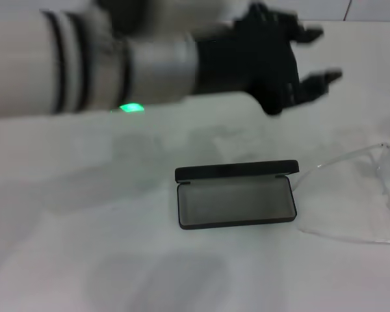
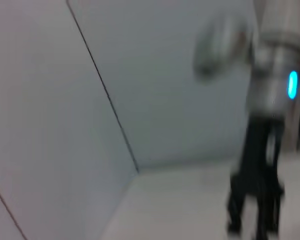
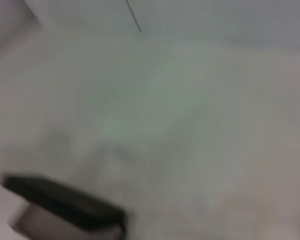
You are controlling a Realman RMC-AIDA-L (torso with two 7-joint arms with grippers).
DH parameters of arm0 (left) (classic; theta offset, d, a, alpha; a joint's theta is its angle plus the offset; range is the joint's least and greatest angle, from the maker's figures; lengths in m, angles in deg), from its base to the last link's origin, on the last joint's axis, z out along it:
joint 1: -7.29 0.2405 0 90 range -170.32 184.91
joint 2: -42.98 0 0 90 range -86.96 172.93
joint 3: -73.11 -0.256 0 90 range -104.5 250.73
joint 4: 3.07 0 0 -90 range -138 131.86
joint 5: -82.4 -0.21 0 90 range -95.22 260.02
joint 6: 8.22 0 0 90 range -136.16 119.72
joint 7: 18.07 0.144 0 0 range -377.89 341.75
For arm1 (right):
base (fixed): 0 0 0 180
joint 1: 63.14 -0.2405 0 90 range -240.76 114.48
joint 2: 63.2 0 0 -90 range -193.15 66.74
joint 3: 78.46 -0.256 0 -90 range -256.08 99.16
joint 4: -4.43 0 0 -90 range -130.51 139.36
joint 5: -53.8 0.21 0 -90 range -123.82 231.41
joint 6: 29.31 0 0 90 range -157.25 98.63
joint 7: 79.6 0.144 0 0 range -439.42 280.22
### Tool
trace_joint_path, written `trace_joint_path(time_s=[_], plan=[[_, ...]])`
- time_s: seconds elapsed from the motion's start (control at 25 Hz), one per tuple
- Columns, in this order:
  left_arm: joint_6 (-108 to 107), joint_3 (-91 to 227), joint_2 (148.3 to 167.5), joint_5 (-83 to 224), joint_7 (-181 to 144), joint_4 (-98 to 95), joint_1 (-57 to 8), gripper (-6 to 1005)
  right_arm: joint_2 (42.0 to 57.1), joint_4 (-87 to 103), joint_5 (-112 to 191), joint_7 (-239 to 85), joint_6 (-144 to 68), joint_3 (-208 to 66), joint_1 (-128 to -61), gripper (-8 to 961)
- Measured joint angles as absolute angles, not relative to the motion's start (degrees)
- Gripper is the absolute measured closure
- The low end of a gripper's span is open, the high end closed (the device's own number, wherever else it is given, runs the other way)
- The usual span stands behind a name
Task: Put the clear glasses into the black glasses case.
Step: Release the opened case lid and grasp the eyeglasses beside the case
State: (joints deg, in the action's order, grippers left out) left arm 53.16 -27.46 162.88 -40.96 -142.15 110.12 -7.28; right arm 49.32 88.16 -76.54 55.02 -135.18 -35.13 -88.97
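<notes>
The black glasses case (image 1: 235,200) lies open on the white table, its grey lining showing and its lid standing up at the back. The right wrist view catches it too, black glasses case (image 3: 65,204). The clear glasses (image 1: 367,192) rest on the table just right of the case, faint against the white. My left arm reaches across the back of the table, and its left gripper (image 1: 320,54) hangs open and empty above and behind the case. The left wrist view shows my right gripper (image 2: 254,215) pointing down on its arm, away from both things.
The white table (image 1: 84,260) stretches out around the case. Behind it stands a pale wall with a dark seam (image 2: 102,85). My right arm's wrist shows a blue light (image 2: 292,85), and my left arm a green light (image 1: 131,108).
</notes>
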Motion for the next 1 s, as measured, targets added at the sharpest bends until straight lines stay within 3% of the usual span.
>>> trace_joint_path(time_s=[0.16, 0.4, 0.52, 0.6, 1.0], plan=[[53.1, -17.7, 162.86, -20.5, -132.9, 104.1, -5.0, 517, 48.54, 88.9, -88.7, 65.1, -137.3, -25.7, -95.4, 159], [53.6, -14.4, 162.87, -10.3, -125.7, 96.5, -4.6, 518, 50.33, 83.0, -97.0, 70.0, -137.8, -18.4, -100.0, 196], [53.6, -14.3, 162.89, -9.2, -124.0, 95.6, -4.2, 523, 51.43, 79.3, -99.3, 70.2, -136.9, -17.4, -101.2, 215], [53.6, -14.2, 162.9, -8.4, -122.7, 95.5, -3.3, 526, 52.02, 78.0, -100.3, 70.2, -135.2, -16.1, -101.4, 323], [53.7, -14.7, 162.95, -8.0, -120.6, 94.2, -3.0, 543, 52.19, 74.2, -100.3, 69.4, -130.1, -13.8, -100.7, 322]])
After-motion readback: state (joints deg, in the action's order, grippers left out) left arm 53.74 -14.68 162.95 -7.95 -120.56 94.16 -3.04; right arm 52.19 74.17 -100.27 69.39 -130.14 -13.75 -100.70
